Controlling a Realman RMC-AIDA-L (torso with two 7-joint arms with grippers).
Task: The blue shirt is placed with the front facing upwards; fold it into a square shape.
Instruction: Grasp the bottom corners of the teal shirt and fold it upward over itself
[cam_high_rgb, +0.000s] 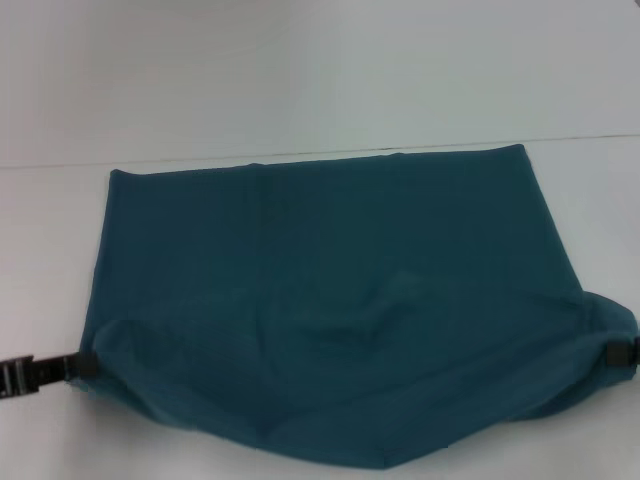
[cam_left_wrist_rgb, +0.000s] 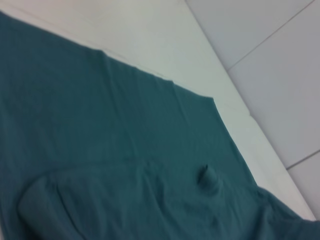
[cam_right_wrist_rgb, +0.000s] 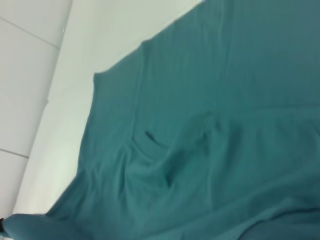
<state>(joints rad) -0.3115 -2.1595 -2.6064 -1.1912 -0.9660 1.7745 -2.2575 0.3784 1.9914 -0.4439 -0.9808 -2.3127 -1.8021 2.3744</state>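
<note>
The worktop (cam_high_rgb: 320, 80) is a plain white surface, with pale floor tiles beyond its edge in both wrist views.

The blue shirt (cam_high_rgb: 330, 300) covers most of the near and central worktop. Its far edge lies straight and flat, running nearly parallel to the far edge of the worktop. The near portion is doubled over, forming a rounded, sagging fold whose lowest point sits towards the near edge of the head view. No lettering or collar is visible; only plain teal fabric faces up. Shallow creases gather at the centre of the cloth. The left wrist view shows a small raised pucker (cam_left_wrist_rgb: 208, 178) in the fabric, and the right wrist view shows a short dark crease (cam_right_wrist_rgb: 152, 137) near the middle.

The left hand (cam_high_rgb: 84, 365) is at the shirt's left near corner, its dark fingers closed on the fabric edge, with the black wrist link extending outward to the frame edge. The right hand (cam_high_rgb: 622, 354) is at the shirt's right near corner, likewise pinching the cloth at its edge. Both corners are drawn outward, so that the fold between them hangs in a curve.
</note>
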